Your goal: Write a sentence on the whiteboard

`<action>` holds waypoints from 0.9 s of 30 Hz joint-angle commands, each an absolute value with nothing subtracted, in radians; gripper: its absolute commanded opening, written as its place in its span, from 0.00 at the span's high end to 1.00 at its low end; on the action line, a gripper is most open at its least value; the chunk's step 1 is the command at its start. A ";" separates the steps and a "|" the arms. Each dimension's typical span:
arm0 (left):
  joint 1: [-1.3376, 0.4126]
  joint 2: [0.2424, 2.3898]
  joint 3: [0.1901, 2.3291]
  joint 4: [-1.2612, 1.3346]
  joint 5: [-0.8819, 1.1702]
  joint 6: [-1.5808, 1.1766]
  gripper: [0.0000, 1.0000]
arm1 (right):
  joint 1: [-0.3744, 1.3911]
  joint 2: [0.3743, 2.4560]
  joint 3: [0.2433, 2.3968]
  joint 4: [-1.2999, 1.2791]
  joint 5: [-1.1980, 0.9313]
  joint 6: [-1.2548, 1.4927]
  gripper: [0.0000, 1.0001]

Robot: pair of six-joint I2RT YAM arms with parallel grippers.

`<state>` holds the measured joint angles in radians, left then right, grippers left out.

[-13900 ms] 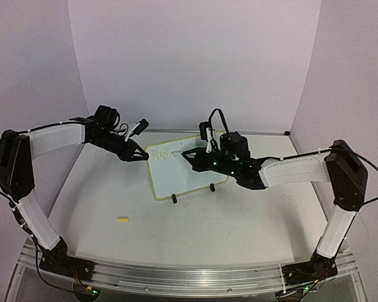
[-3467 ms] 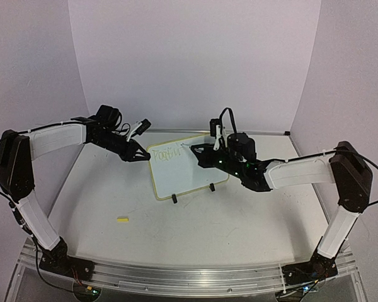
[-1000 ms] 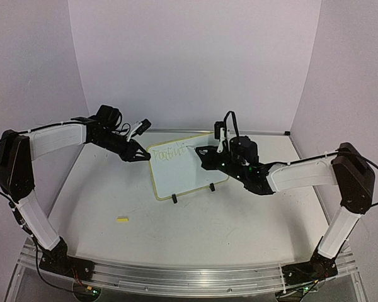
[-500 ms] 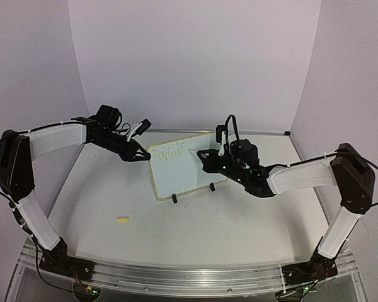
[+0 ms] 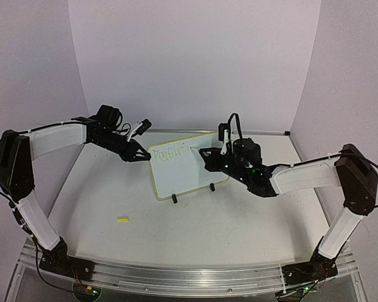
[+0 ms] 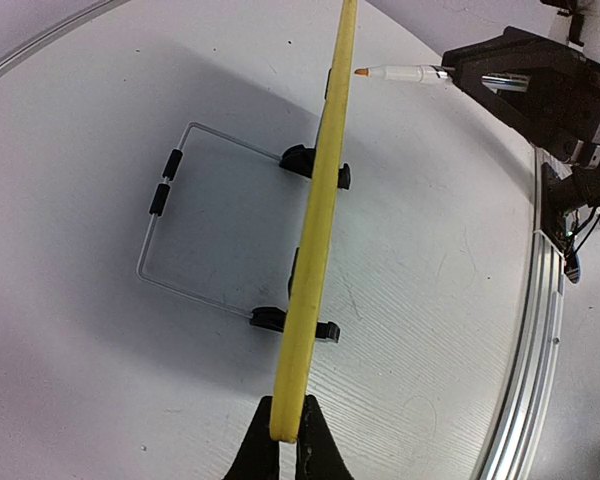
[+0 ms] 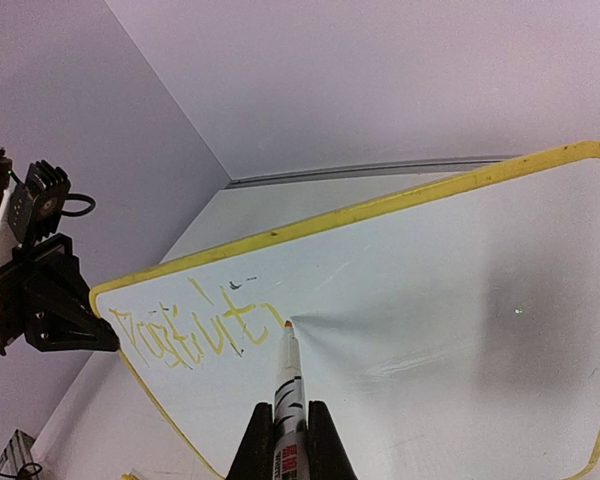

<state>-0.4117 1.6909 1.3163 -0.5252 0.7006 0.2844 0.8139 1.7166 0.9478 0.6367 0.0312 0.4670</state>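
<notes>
The whiteboard [image 5: 183, 176] is white with a yellow rim, its writing [image 7: 195, 335] olive-yellow. The marker [image 7: 288, 375] is white, orange-tipped; the left hand [image 5: 145, 157] and right hand [image 5: 203, 152] are black. The bench [image 5: 195, 233] is pale grey.

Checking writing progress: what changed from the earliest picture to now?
The right gripper, holding the marker, moved toward the robot's right along the whiteboard, and the sentence grew by several letters. The left gripper stays clamped on the board's edge; the board and the small yellow piece have not moved.
</notes>
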 commanded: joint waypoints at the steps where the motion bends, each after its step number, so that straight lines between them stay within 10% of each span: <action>1: -0.432 1.702 1.331 -0.590 0.651 0.311 1.00 | 0.811 1.686 0.963 0.669 0.057 0.441 1.00; 27: -0.433 1.710 1.333 -0.592 0.649 0.313 1.00 | 0.811 1.753 0.991 0.657 0.065 0.442 1.00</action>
<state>-0.4137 1.6909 1.3190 -0.5260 0.6980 0.2844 0.8139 1.7298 0.9646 0.6361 0.0698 0.4381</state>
